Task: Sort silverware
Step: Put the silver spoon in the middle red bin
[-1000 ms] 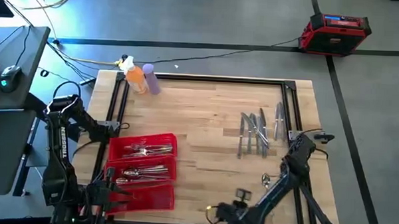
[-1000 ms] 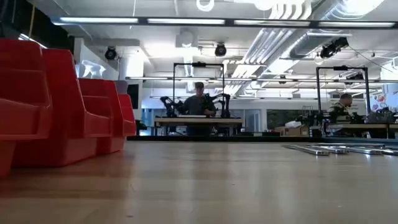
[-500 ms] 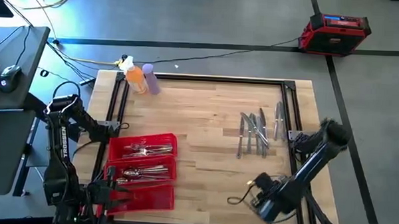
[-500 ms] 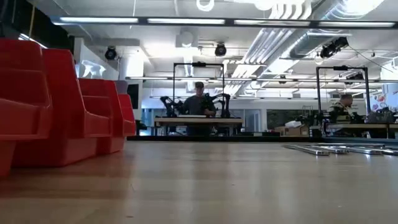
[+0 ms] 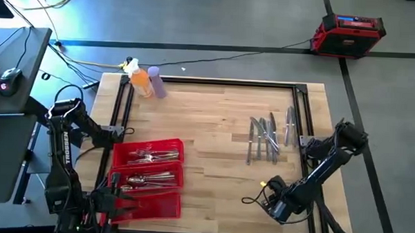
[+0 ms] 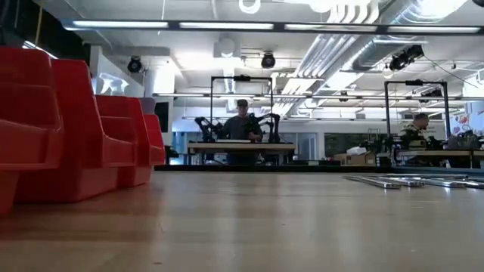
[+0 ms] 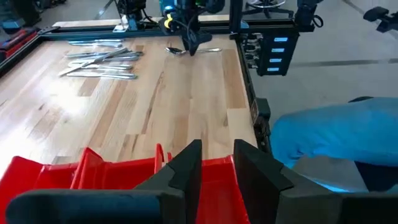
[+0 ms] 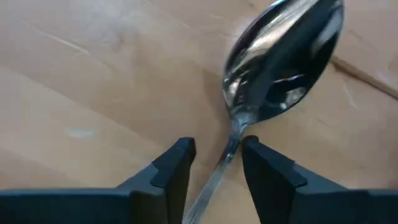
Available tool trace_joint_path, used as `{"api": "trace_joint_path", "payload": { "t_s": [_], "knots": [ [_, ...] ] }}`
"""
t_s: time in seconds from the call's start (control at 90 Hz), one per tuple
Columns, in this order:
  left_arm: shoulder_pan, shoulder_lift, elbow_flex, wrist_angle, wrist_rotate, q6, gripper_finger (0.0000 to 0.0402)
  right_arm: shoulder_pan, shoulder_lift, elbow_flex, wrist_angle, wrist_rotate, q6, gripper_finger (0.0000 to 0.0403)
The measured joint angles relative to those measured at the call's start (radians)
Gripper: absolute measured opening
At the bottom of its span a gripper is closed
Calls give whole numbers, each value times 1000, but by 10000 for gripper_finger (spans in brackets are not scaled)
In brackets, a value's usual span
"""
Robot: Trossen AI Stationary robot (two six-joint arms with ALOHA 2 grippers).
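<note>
One spoon (image 8: 280, 56) lies alone on the wooden table near its right front; in the left wrist view the spoon (image 7: 211, 49) lies under my right gripper (image 7: 189, 48). My right gripper (image 8: 217, 152) is open and tipped down over it, a finger on either side of the spoon's thin neck; I cannot tell whether a finger touches it. More silverware (image 5: 265, 136) lies loose at the right. The red tray (image 5: 170, 205) at the near left holds silverware (image 5: 151, 156) in its compartments. My left gripper (image 7: 217, 168) hangs open over the tray's near end with nothing between its fingers.
An orange bottle (image 5: 141, 79) and a purple bottle (image 5: 159, 82) stand at the far left corner. A black frame rail (image 5: 209, 80) runs around the table. Bare wood lies between tray and loose silverware. People sit at benches (image 6: 242, 125) in the room behind.
My right arm has swung out from its folded place at the table's near edge. Its gripper has gone toward the right and far side and tipped down over the lone spoon. The spoon has stayed where it was.
</note>
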Motion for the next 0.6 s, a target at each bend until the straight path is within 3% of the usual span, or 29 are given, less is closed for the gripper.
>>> {"api": "trace_joint_path", "payload": {
  "t_s": [0.222,0.356,0.478,0.6],
  "knots": [
    [1,0,0,-1,-4,0,76,2,25,20,36,38,-55,17],
    [6,0,0,-1,-7,1,76,-38,40,108,13,144,-155,4],
    [18,0,0,0,-7,16,76,-122,34,220,86,354,-360,2],
    [29,0,0,-1,-14,17,76,-222,37,334,268,517,-723,1]
  ]
}}
